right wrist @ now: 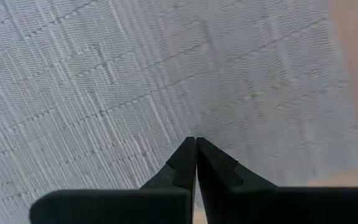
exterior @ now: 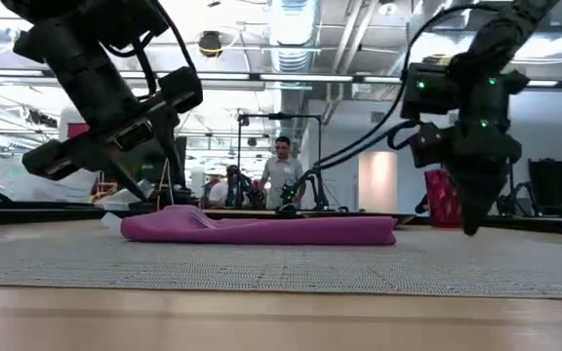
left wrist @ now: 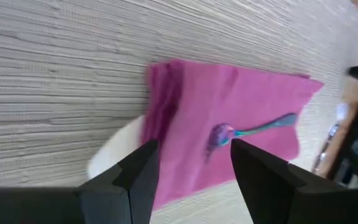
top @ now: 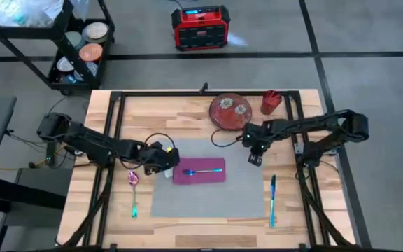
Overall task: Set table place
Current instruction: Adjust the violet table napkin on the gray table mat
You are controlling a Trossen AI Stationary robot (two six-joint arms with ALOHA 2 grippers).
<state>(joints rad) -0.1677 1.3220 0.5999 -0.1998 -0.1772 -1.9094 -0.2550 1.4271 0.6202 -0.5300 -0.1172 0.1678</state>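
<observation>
The grey placemat (top: 208,183) lies flat on the light-wood table (top: 187,115). A folded magenta napkin (top: 199,172) rests on the mat's far left part, and a teal fork (top: 206,170) lies on it. My left gripper (top: 165,163) is open at the napkin's left edge; in the left wrist view its fingers (left wrist: 143,171) stand on either side of the napkin (left wrist: 229,118) and the fork's head (left wrist: 221,132), a little above them. My right gripper (top: 255,159) is shut, pointing down over the mat's far right part (right wrist: 135,74). My right gripper points straight down with its shut fingertips (exterior: 473,226) right at the placemat's surface; I cannot tell whether they touch it.
A red plate (top: 231,110) and a red cup (top: 271,102) stand at the table's far side. A spoon (top: 133,187) lies left of the mat and a teal knife (top: 273,199) right of it. A small white piece (left wrist: 114,152) shows beside the napkin's left edge.
</observation>
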